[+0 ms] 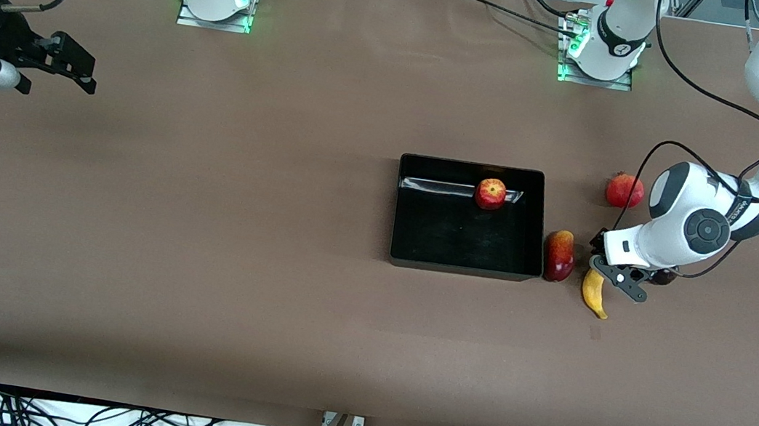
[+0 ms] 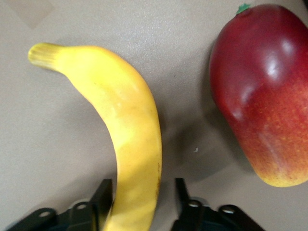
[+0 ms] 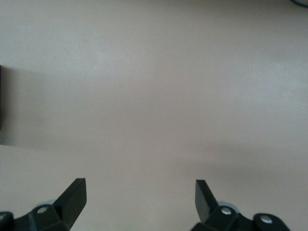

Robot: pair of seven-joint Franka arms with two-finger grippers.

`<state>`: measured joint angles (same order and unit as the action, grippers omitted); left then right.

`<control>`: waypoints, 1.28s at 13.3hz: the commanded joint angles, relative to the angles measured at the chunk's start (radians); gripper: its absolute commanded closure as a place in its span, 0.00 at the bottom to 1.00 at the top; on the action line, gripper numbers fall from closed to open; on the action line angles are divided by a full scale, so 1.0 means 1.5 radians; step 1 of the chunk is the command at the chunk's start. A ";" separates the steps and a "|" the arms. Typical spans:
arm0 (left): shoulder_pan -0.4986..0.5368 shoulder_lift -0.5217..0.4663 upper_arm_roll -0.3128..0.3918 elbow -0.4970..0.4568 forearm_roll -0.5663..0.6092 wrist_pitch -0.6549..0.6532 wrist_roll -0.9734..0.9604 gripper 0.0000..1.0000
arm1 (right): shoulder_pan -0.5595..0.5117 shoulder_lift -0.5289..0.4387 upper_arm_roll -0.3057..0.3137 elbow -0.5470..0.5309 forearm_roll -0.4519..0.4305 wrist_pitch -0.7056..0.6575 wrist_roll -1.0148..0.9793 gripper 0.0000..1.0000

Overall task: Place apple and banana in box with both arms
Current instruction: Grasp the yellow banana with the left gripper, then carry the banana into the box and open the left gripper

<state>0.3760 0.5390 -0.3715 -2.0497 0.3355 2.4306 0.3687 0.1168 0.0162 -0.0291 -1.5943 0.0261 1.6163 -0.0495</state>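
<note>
- Banana: lies on the brown table, nearest the front camera of all the fruit, toward the left arm's end.
- Left gripper: low at the banana's upper end; in the left wrist view its fingers stand spread on either side of the banana, one close against the peel and the other a little clear of it.
- Mango: beside the banana, between it and the box, just beside the box wall; also seen at.
- Box: black tray near the table's middle.
- Apple: inside the box, near the wall farthest from the front camera.
- Pomegranate: on the table, farther from the front camera than the left gripper.
- Right gripper: waits above bare table at the right arm's end, fingers spread with nothing between them.
</note>
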 commanded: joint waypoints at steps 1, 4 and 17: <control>0.007 -0.013 -0.010 -0.003 0.014 -0.009 0.010 1.00 | -0.009 0.008 0.006 0.015 -0.007 -0.001 0.003 0.00; 0.004 -0.069 -0.024 0.037 0.003 -0.121 0.000 1.00 | -0.010 0.009 0.006 0.014 -0.006 0.026 0.002 0.00; -0.280 0.030 -0.170 0.232 -0.104 -0.253 -0.614 1.00 | -0.009 0.015 0.006 0.015 -0.007 0.037 0.003 0.00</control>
<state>-0.0243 0.5029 -0.6380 -1.7542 0.1748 1.9952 -0.4866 0.1139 0.0326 -0.0298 -1.5911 0.0251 1.6772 -0.0495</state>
